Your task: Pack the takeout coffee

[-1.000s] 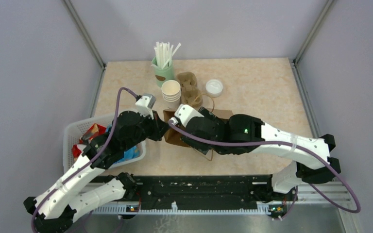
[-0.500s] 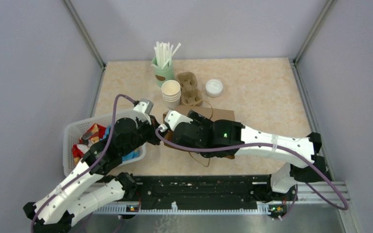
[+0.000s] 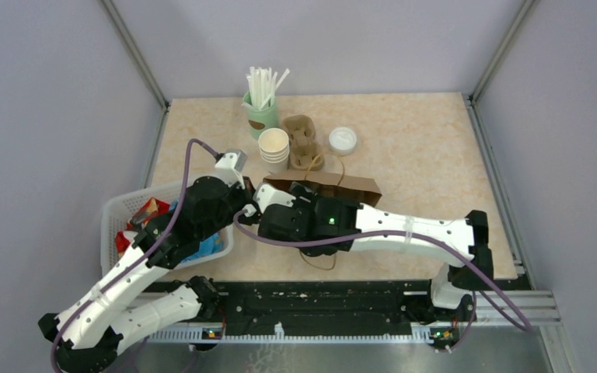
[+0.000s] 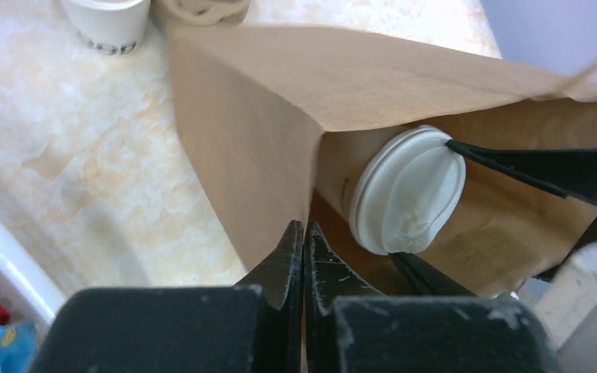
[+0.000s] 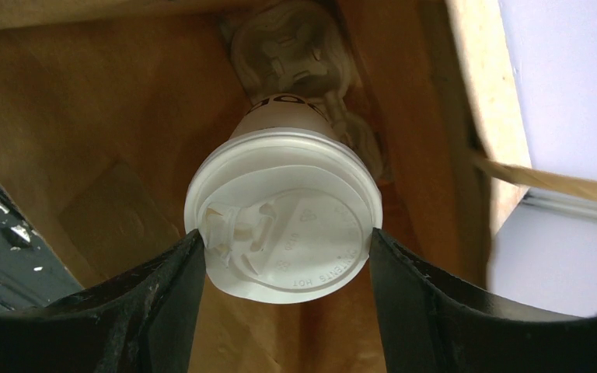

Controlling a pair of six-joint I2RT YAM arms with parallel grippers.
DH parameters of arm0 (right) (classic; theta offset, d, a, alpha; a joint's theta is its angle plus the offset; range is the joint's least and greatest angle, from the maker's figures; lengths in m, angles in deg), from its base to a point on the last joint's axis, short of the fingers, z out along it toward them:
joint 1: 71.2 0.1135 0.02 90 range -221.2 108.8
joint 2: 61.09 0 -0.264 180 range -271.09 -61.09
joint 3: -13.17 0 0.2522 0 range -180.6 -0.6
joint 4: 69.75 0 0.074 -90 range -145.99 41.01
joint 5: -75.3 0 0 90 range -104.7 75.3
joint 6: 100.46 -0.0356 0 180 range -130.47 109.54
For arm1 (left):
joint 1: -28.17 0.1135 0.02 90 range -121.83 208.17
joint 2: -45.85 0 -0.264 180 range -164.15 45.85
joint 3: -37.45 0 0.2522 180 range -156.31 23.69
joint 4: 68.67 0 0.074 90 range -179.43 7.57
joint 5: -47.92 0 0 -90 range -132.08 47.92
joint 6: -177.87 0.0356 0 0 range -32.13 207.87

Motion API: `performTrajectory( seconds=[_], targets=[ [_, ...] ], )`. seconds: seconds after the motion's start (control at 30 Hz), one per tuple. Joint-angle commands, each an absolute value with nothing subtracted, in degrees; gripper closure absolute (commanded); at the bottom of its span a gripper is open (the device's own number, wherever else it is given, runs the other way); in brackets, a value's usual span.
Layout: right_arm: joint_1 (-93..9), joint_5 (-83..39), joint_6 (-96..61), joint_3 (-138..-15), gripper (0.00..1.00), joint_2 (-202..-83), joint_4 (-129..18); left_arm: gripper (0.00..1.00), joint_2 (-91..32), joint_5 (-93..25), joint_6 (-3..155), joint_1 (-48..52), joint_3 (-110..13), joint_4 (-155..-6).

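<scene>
Here the right gripper [image 5: 284, 242] clasps the takeout coffee [image 5: 280, 194] by its lid inside the paper bag [image 4: 241, 140], while the left gripper [image 4: 303, 233], pressed together, pinches the bag's open edge.

Both the left arm [image 3: 97, 307] and right arm [image 3: 427, 229] wear smooth white shells on the long links, with bulky rounded black joint housings and a thin purple cable [image 3: 188, 163] trailing each. A small green light [image 3: 332, 221] glows on the right arm's black housing. The left gripper [image 4: 304, 233] has tapered matte black fingers flecked with white chips; the right gripper [image 5: 280, 241] has slim, tapered, pointed black ones too.
</scene>
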State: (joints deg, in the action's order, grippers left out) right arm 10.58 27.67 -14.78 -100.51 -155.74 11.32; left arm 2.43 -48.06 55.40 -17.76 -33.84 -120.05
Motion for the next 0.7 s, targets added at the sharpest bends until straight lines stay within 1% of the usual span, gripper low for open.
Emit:
performTrajectory(
  seconds=[0.0,0.1,0.23,0.33,0.57,0.67],
  targets=[
    [11.3,32.4,-15.5,-104.9,0.51,-160.9,9.3,1.0,2.2,-47.2,53.6,-18.0,-35.5,-121.8],
    [10.2,31.5,-12.9,-102.8,0.51,-160.3,6.6,1.0,4.1,-46.9,54.0,-18.0,-33.4,-120.7],
    [9.6,29.6,-7.0,-95.0,0.5,-155.1,0.9,1.0,8.3,-46.9,55.7,-18.0,-29.8,-118.1],
    [7.9,29.1,-5.6,-92.4,0.5,-152.4,2.2,1.0,10.1,-46.9,57.3,-18.0,-28.4,-116.9],
    [6.4,34.6,-0.2,-87.9,0.5,-148.2,3.4,1.0,10.3,-45.5,57.0,-18.0,-28.9,-117.0],
    [5.1,33.5,2.8,-86.8,0.5,-147.6,0.7,1.0,9.8,-44.1,55.9,-18.0,-29.3,-117.3]
  ],
)
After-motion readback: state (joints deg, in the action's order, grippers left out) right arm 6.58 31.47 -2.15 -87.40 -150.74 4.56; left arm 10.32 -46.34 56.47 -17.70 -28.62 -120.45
